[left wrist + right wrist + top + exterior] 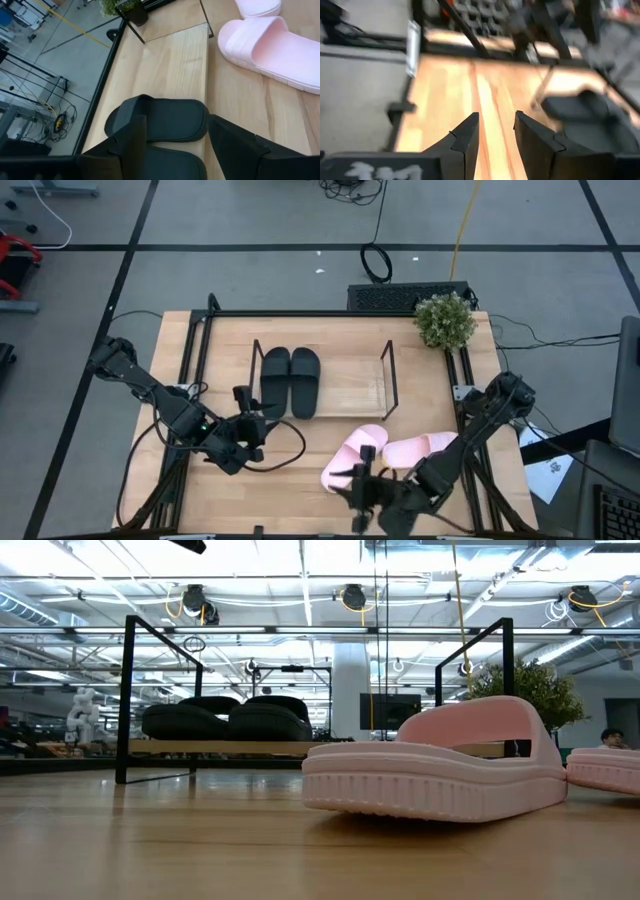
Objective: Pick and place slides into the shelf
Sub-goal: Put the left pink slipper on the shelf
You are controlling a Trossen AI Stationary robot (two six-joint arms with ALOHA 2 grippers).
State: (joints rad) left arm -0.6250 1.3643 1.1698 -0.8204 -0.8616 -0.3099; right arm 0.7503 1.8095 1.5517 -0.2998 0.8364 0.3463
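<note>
Two matte black slide sandals sit on my low wooden wire-ended shelf; two pale pink slides wait near the table's front edge; left hand and right hand both released, empty.

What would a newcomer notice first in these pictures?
Probably the two pink slides lying loose on the table in front of the shelf, pale against the wood. Next, the two black slides, side by side on the shelf's left half. The right end effector hovers open beside the pink pair.
</note>
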